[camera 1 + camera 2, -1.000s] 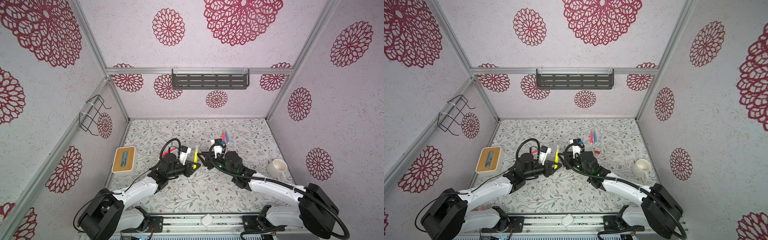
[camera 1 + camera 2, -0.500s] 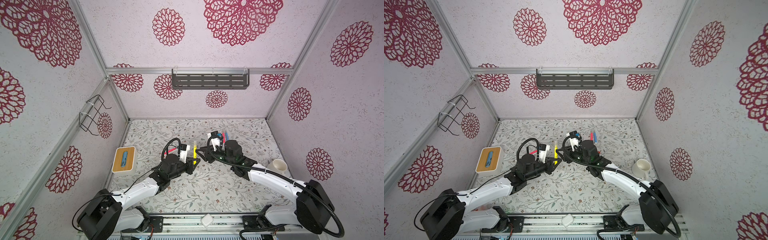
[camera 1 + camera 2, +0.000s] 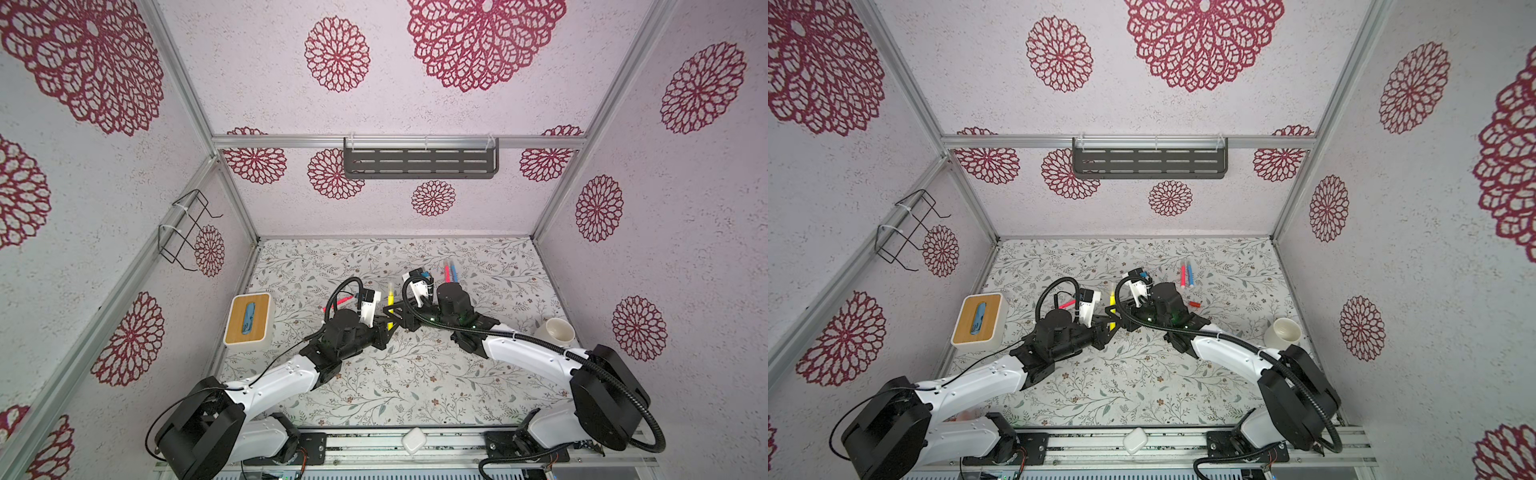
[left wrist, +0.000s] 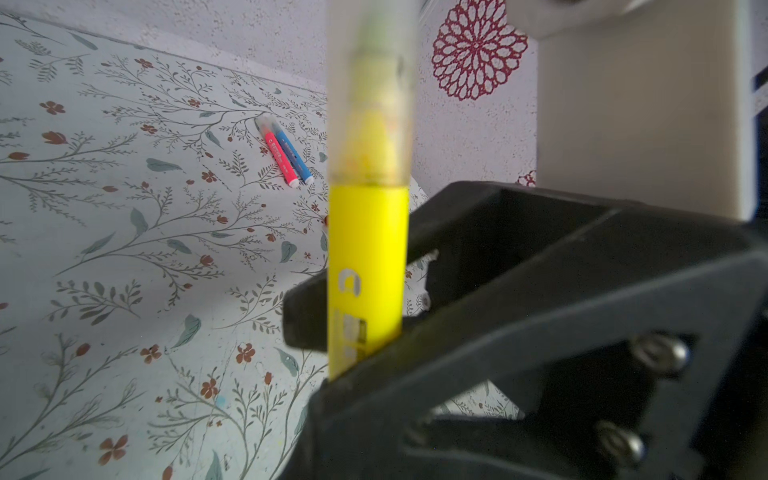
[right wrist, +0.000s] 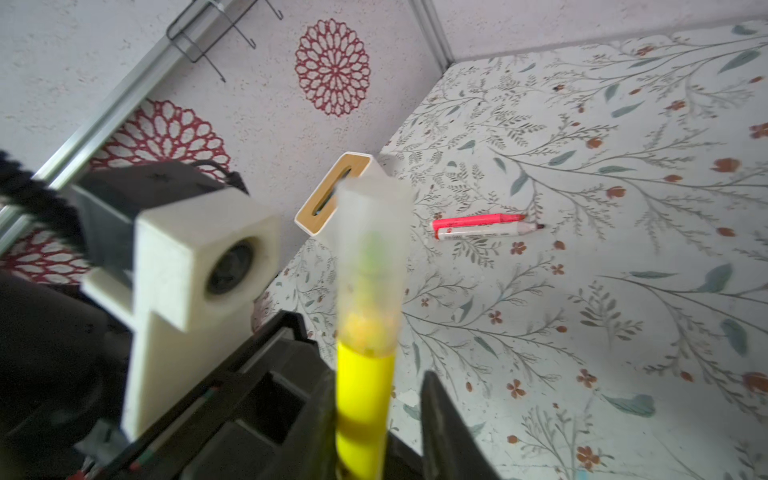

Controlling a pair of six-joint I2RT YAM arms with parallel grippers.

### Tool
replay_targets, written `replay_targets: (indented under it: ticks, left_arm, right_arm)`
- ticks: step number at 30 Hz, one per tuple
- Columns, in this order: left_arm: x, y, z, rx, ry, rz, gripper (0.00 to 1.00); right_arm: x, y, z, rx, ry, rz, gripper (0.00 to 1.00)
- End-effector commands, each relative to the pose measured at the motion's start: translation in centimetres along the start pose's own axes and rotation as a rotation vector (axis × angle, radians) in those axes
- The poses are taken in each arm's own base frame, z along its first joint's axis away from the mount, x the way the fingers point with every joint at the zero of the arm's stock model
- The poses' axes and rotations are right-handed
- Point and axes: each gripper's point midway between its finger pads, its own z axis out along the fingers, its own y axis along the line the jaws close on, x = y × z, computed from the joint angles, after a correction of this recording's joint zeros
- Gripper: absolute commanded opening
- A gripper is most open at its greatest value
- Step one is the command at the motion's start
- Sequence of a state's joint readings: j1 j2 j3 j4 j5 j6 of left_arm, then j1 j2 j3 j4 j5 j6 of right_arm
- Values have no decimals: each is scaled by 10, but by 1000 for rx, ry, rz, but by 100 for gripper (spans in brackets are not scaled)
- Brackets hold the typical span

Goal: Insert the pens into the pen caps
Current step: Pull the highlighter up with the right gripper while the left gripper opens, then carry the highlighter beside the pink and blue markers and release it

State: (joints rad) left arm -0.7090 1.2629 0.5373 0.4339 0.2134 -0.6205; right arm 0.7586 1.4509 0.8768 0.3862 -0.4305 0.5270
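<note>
yellow pen: the yellow pen (image 4: 368,266) stands pretty much upright over the middle of the table (image 3: 415,386), long axis vertical, writing end up.
cap: a translucent cap (image 4: 370,104) sits on its top end, and you can see a greenish tip through it.
left gripper: the left gripper (image 3: 383,330) is pinched tight on the pen's lower end.
right gripper: the right gripper (image 3: 394,312) has a finger on each side of the yellow barrel. Its wrist view shows a sliver of gap on one side, so I can't tell if it's actually squeezing.
writing: there's a big white "C" on the yellow barrel, the rest is too blurry. The print on the pink one is unreadable.
capped pair: a pink pen (image 4: 280,156) and a blue pen (image 4: 296,160) lie touching side by side, clear caps toward the back wall.
loose pair: a pink marker (image 5: 478,219) and a pale marker (image 5: 484,232) lie together with bare tips pointing the same way.
red cap: the red cap (image 3: 1194,304) lies on the table beside the right arm.
around: a wood-topped tissue box (image 3: 248,320) sits by the left wall and a white cup (image 3: 557,330) by the right, both well apart from the pen.
crowding: the grippers are nose to nose, with the left wrist camera housing (image 5: 199,266) just beside the cap.
</note>
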Motion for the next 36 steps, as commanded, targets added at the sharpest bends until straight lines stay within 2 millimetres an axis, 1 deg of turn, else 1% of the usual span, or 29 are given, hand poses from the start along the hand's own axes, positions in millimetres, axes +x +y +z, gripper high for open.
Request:
replay_targets:
  ticks: [1, 2, 3, 4, 5, 6, 8, 9, 10, 12, 15, 16, 20, 23, 29, 32, 36]
  left_arm:
    - [-9, -8, 1, 19, -29, 20, 0]
    - [-9, -7, 1, 10, -30, 19, 0]
    - [-9, -4, 1, -2, -32, 18, 0]
    - [-9, -2, 1, -15, -33, 13, 2]
    - [-8, 0, 1, -27, -31, 12, 8]
    - [-8, 2, 1, -37, -30, 9, 18]
    - [-3, 11, 2, -82, -10, 1, 45]
    - [0, 20, 3, -134, 6, -11, 51]
    - [3, 29, 4, -188, 30, -19, 54]
    - [12, 42, 7, -260, 91, -24, 55]
    - [19, 46, 11, -273, 109, -43, 55]
    - [20, 46, 11, -272, 107, -48, 55]
    - [20, 45, 11, -273, 95, -57, 55]
    - [20, 44, 10, -273, 95, -55, 55]
    - [20, 42, 9, -272, 92, -57, 55]
    - [20, 42, 9, -275, 91, -55, 54]
    - [20, 42, 7, -280, 89, -53, 54]
  right_arm:
    - [-21, 14, 0, -26, -37, -29, 10]
    - [-21, 9, 0, 5, -34, -31, 2]
    - [-22, 4, -1, 35, -32, -35, 0]
    - [-23, 1, -3, 61, -30, -39, 0]
    - [-25, -5, -5, 94, -28, -42, 0]
    - [-28, -10, -8, 122, -34, -47, 0]
    - [-32, -24, -14, 193, -34, -51, 0]
    - [-36, -33, -19, 232, -31, -52, 0]
    - [-38, -42, -22, 271, -23, -53, 0]
    - [-43, -74, -33, 402, 9, -40, 0]
    - [-44, -124, -46, 569, 84, -1, 0]
    - [-44, -138, -49, 602, 105, 12, 0]
    - [-38, -194, -54, 721, 199, 58, 1]
    - [-38, -229, -54, 803, 271, 79, 1]
    - [-43, -283, -40, 903, 358, 91, 3]
    - [-42, -309, -36, 968, 400, 92, 3]
    - [-46, -327, -31, 999, 422, 89, 4]
